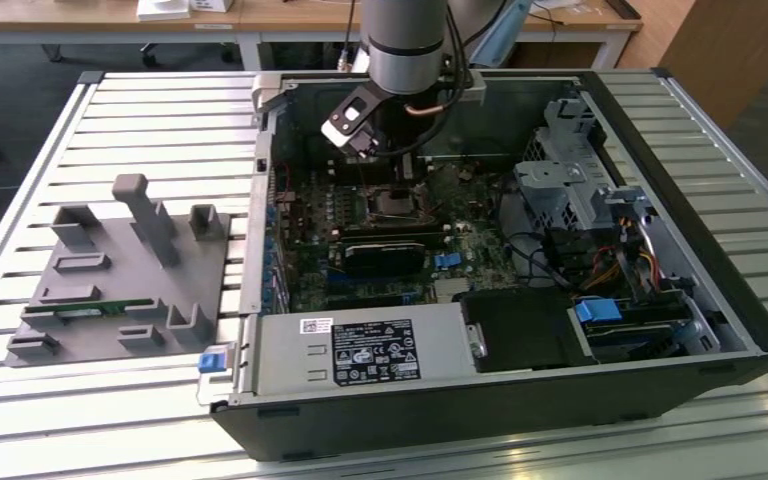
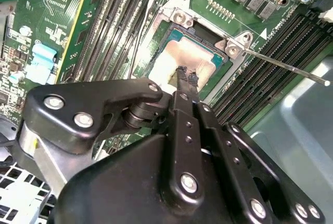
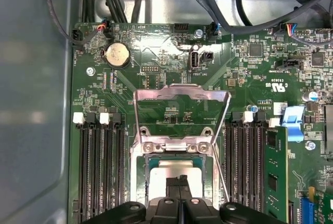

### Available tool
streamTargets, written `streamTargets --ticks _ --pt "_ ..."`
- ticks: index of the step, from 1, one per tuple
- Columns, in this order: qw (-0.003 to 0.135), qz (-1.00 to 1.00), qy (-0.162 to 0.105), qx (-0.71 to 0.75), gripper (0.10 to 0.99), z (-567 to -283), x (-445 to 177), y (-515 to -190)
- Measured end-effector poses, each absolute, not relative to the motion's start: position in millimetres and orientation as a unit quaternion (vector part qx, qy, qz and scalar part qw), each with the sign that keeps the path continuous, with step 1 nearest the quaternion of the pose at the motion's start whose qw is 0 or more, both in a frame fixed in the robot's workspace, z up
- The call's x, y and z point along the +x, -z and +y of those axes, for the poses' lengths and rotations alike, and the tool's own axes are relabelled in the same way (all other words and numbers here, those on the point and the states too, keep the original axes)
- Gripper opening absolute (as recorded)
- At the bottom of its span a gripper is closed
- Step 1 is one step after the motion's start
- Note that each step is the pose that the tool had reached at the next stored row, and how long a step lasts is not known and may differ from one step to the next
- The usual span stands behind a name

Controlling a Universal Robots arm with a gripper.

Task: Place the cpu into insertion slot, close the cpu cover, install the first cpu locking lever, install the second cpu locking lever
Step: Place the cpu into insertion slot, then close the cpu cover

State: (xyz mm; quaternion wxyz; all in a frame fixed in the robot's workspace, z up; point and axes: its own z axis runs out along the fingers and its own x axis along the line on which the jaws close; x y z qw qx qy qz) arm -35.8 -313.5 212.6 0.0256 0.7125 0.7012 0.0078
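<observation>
A robot arm (image 1: pixel 404 40) reaches down into an open computer case (image 1: pixel 724 330) that lies on a slatted desk (image 1: pixel 131 110), towards the exterior view's right. On the exterior view's left, close beside the case, stands a grey fixture block (image 1: pixel 117 280).

Inside the case the arm hangs over the socket on the green motherboard (image 3: pixel 171 52). The cpu (image 2: pixel 174 60) lies flat in the socket, and its pale metal top shows in both wrist views (image 3: pixel 171 169). The jaws are pressed together with only a thin seam between them and grip nothing. The black fingertips (image 2: pixel 181 77) stand right over the middle of the cpu's top; whether they touch it cannot be told.

The cpu cover (image 3: pixel 179 90) is still open. In the first wrist view its silvery frame stands up from the hinge at the far edge of the socket, and the board shows through its square window. One locking lever (image 2: pixel 286 67), a thin metal rod, sticks out free from a corner of the socket and is not hooked down. Rows of black memory slots (image 3: pixel 99 167) run along both sides of the socket, and a coin cell battery (image 3: pixel 117 55) sits farther off on the board.
</observation>
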Motion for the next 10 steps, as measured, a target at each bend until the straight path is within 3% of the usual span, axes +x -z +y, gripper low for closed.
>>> streamTargets --ticks 10 --pt "0.026 0.701 -0.008 0.712 0.106 -313.5 -35.8 -217.5"
